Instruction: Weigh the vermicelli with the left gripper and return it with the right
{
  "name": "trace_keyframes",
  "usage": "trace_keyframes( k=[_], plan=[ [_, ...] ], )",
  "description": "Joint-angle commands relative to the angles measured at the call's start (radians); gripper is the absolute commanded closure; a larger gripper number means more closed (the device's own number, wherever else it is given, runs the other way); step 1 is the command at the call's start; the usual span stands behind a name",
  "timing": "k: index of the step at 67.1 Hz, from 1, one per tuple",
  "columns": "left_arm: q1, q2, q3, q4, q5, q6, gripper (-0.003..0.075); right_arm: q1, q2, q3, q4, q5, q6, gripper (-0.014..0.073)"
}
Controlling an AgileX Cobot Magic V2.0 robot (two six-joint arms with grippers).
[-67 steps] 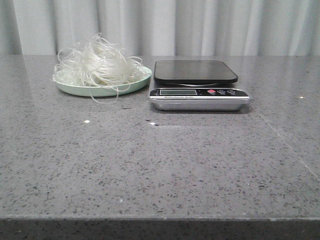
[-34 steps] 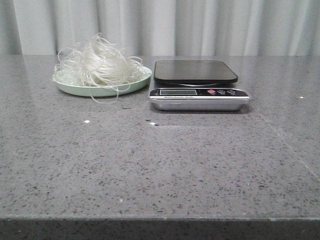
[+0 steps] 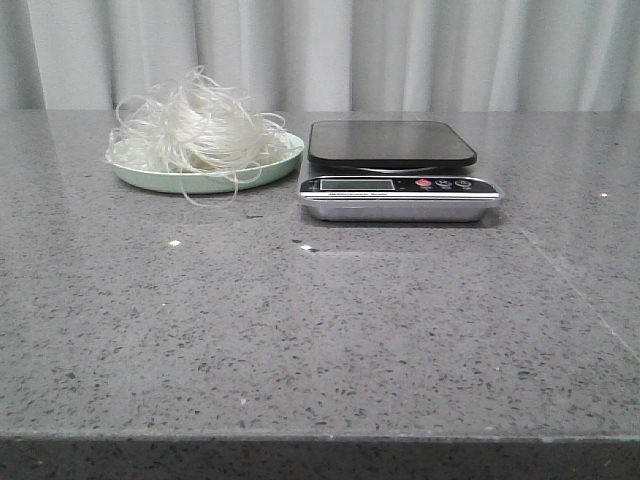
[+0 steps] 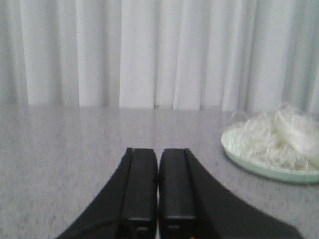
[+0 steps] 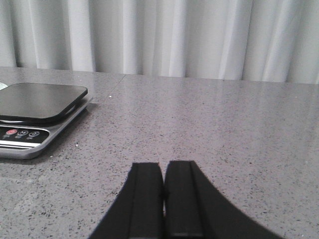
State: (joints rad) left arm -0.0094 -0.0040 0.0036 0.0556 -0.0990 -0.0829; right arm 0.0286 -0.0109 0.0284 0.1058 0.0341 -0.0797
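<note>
The vermicelli (image 3: 200, 128) is a fluffy whitish tangle heaped on a pale green plate (image 3: 290, 160) at the back left of the table. It also shows in the left wrist view (image 4: 279, 134) on the plate (image 4: 234, 152). A kitchen scale (image 3: 398, 168) with a bare black platform stands just right of the plate; it also shows in the right wrist view (image 5: 37, 112). My left gripper (image 4: 158, 152) is shut and empty, low over the table, well short of the plate. My right gripper (image 5: 163, 165) is shut and empty, off to the side of the scale. Neither arm shows in the front view.
The grey speckled stone table (image 3: 320, 330) stretches to a front edge (image 3: 320, 437). A pale pleated curtain (image 3: 400, 50) hangs behind the table.
</note>
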Motion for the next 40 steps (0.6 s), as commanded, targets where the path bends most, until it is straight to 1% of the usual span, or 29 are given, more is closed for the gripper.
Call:
trace_keyframes(
  k=[1, 5, 8, 11, 12, 13, 16, 17, 18, 19, 20, 23, 25, 30, 40],
  plan=[
    [0.002, -0.021, -0.015, -0.026, -0.224, -0.029, 0.0575, -0.004, -0.016, -0.009, -0.009, -0.087, -0.003, 0.0428],
    [0.002, -0.021, -0.056, -0.044, -0.229, -0.066, 0.0575, -0.004, -0.016, -0.009, -0.009, -0.087, -0.003, 0.0428],
    [0.002, -0.018, -0.099, -0.044, -0.208, -0.082, 0.0575, -0.004, -0.016, -0.009, -0.009, -0.087, -0.003, 0.0428],
    [0.002, -0.013, -0.157, -0.044, -0.149, -0.082, 0.0575, -0.004, -0.016, -0.009, -0.009, -0.087, -0.003, 0.0428],
    [0.002, -0.011, -0.165, -0.044, -0.149, -0.082, 0.0575, -0.004, -0.016, -0.009, -0.009, -0.087, -0.003, 0.0428],
    [0.002, -0.005, -0.192, -0.044, -0.108, -0.082, 0.0575, -0.004, -0.016, -0.009, -0.009, -0.087, -0.003, 0.0428],
    [0.002, 0.009, -0.238, -0.044, -0.052, -0.082, 0.0575, -0.004, -0.016, -0.009, -0.009, -0.087, -0.003, 0.0428],
    [0.002, 0.025, -0.274, -0.044, -0.015, -0.082, 0.0575, -0.004, -0.016, -0.009, -0.009, -0.087, -0.003, 0.0428],
    [0.002, 0.025, -0.274, -0.044, -0.015, -0.082, 0.0575, -0.004, -0.016, -0.009, -0.009, -0.087, -0.003, 0.0428],
    [0.002, 0.042, -0.309, -0.044, 0.045, -0.082, 0.0575, -0.004, -0.016, -0.009, -0.009, -0.087, -0.003, 0.0428],
    [0.002, 0.047, -0.318, -0.044, 0.045, -0.082, 0.0575, -0.004, -0.016, -0.009, -0.009, -0.087, -0.003, 0.0428],
    [0.002, 0.083, -0.372, -0.044, 0.129, -0.082, 0.0575, -0.004, -0.016, -0.009, -0.009, -0.087, -0.003, 0.0428],
    [0.002, 0.104, -0.397, -0.047, 0.161, -0.082, 0.0575, -0.004, -0.016, -0.009, -0.009, -0.087, -0.003, 0.0428],
    [0.002, 0.158, -0.446, -0.103, 0.236, -0.082, 0.0575, -0.004, -0.016, -0.009, -0.009, -0.087, -0.003, 0.0428],
    [0.002, 0.204, -0.452, -0.115, 0.248, -0.082, 0.0575, -0.004, -0.016, -0.009, -0.009, -0.087, -0.003, 0.0428]
  ],
)
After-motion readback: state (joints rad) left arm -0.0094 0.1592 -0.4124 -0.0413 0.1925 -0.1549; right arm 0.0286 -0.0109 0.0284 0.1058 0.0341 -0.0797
